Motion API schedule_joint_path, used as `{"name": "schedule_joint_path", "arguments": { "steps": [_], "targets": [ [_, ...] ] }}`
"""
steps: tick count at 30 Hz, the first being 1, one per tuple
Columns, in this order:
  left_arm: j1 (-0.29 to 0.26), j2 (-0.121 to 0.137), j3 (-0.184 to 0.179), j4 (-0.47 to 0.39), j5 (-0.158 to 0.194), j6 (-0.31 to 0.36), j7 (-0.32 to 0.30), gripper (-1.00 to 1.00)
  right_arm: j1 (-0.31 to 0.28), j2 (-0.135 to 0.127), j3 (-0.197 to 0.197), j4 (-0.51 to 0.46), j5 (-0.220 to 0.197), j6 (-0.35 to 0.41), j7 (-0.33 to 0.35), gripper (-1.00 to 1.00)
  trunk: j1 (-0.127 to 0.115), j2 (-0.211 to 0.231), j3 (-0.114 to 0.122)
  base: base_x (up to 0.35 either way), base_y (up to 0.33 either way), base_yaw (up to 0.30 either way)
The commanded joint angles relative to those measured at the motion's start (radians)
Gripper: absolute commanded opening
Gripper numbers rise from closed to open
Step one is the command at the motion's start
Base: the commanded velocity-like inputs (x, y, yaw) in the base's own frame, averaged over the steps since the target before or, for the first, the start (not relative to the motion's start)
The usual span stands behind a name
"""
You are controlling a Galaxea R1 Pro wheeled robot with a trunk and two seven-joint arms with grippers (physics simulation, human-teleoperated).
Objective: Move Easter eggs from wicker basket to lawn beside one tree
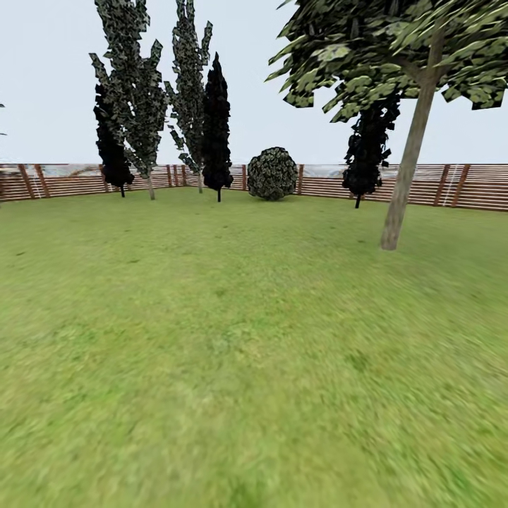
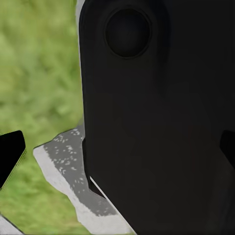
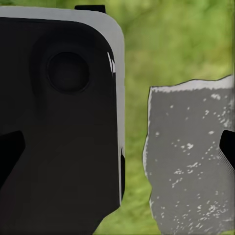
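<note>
Head view: a wide mottled green lawn [image 1: 233, 339] runs from the foreground back to a brown horizontal-slat wooden fence [image 1: 466, 185] closing the garden. At about two o'clock stands a tall tree [image 1: 406, 176] with a straight grey-brown bare trunk and a broad leafy canopy overhead. Around eleven o'clock, by the fence, rises a cluster of narrow trees, among them a dark slim cypress [image 1: 216, 134]; another dark cypress [image 1: 367, 152] stands at one o'clock, behind the trunk. A round clipped bush [image 1: 272, 173] sits at twelve o'clock against the fence.

Left wrist view: a large black rounded robot body part [image 2: 156, 117] with a circular recess is near the lens. Beside it lie blurred grass and a grey speckled stepping-stone slab [image 2: 68, 161]. Dark finger tips [image 2: 11, 152] show at the frame's edges; I cannot tell how the jaws stand.

Right wrist view: a black, grey-rimmed robot body part [image 3: 58, 122] looms close, with grass and a grey speckled slab [image 3: 188, 156] beyond. The jaw state cannot be told here either.
</note>
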Motion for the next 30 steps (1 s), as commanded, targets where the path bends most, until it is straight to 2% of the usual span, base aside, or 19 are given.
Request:
{"name": "schedule_joint_path", "arguments": {
  "steps": [1,21,30],
  "targets": [
    [0.000,0.000,0.000,-0.001,0.000,0.000,-0.003,1.00,-0.001,0.000,0.001,0.001,-0.002,0.001,0.001,1.00,0.001,0.000,-0.001,0.340,0.000,0.000],
    [0.000,0.000,0.001,-0.001,0.000,0.000,-0.003,1.00,-0.001,0.000,0.001,0.001,-0.003,0.001,0.001,1.00,0.001,0.000,-0.001,0.340,0.000,0.002],
    [0.000,0.000,0.000,-0.001,0.000,0.000,-0.003,1.00,-0.001,0.000,0.001,0.001,-0.002,0.001,0.000,1.00,0.001,0.000,-0.001,0.340,0.000,0.206]
  ]
}}
